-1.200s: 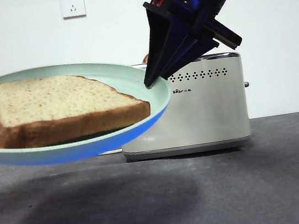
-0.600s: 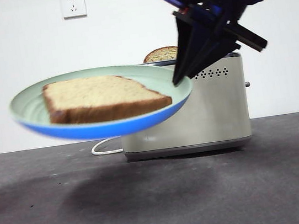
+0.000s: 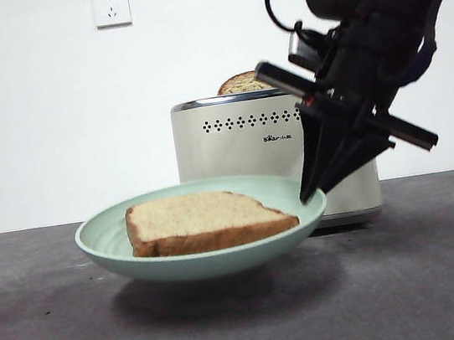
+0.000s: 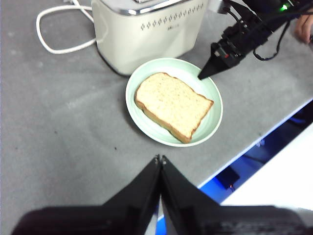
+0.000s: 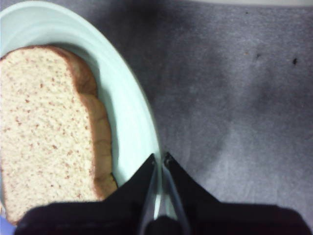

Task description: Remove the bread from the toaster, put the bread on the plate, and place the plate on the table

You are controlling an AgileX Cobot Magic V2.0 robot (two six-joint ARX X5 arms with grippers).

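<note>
Front view: my right pincer (image 3: 305, 197) is clamped on the rim of the plate (image 3: 102, 242) at the plate's 3 o'clock edge. A second ago I held this plate high and tipped, well clear of the table (image 3: 249, 327); half a second ago it was lower but still in the air. Now it is level and still held a little above the table, its shadow spread beneath, just in front of the toaster (image 3: 232, 148). The bread (image 3: 205, 221) lies flat in the plate. I judge the last step all but done: only lowering the plate to the table and letting go remain. A second slice (image 3: 244, 82) pokes from the toaster's top. From this low angle I cannot be sure how high the plate's base is.

Left wrist view: my left pincer (image 4: 160, 158) hangs high above the table with its jaws together, holding nothing. Below it the plate (image 4: 210, 122) is near the table's edge, the bread (image 4: 172, 104) across its middle, the toaster (image 4: 146, 29) just beyond at the plate's 11 o'clock, cut off by the frame. The white cord (image 4: 54, 29) loops beside the toaster.

Right wrist view: my right pincer (image 5: 160, 157) pinches the plate's rim (image 5: 132, 107); the bread (image 5: 41, 132) fills the plate beside it. Both run out of frame.
</note>
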